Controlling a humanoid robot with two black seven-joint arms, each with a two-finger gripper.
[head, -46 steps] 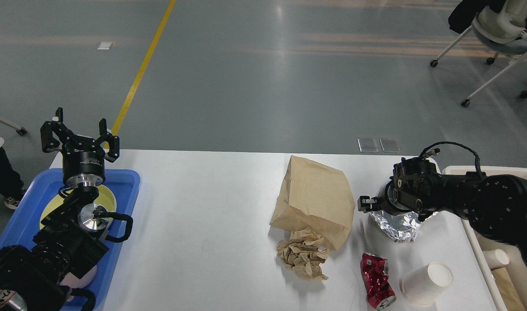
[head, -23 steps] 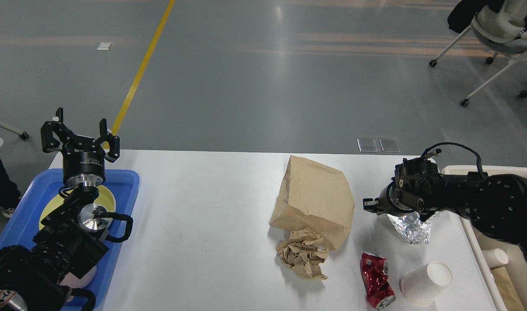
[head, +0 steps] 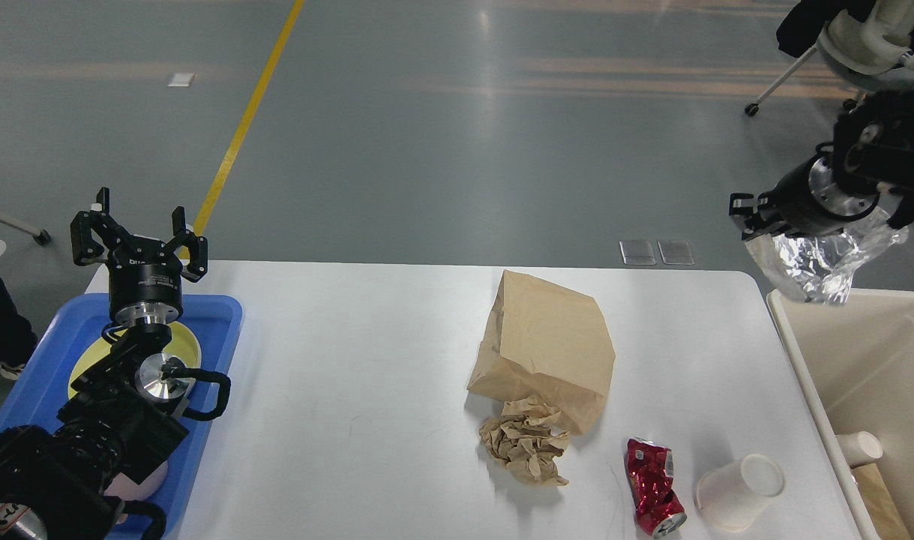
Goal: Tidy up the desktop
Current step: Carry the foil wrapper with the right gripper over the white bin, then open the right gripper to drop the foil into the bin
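Note:
The white desktop [head: 367, 352] carries a brown paper bag [head: 550, 345], a crumpled brown paper wad [head: 524, 446], a crushed red can [head: 654, 486] and a tipped white paper cup [head: 740, 491]. My right gripper [head: 756, 216] is raised off the table at the far right, shut on a crumpled sheet of silver foil [head: 809, 259] that hangs over the far end of the cream bin [head: 861, 352]. My left gripper [head: 136, 225] is open and empty, pointing forward above the blue tray [head: 224, 315].
The blue tray at the left edge holds a yellow plate [head: 183, 345], partly hidden by my left arm. The cream bin beside the table's right edge holds a paper cup [head: 860, 448] and brown paper. An office chair [head: 869, 45] stands far right.
My right gripper has lifted the foil off the desktop and carried it up and to the right, over the bin's far end. The left arm has not moved.

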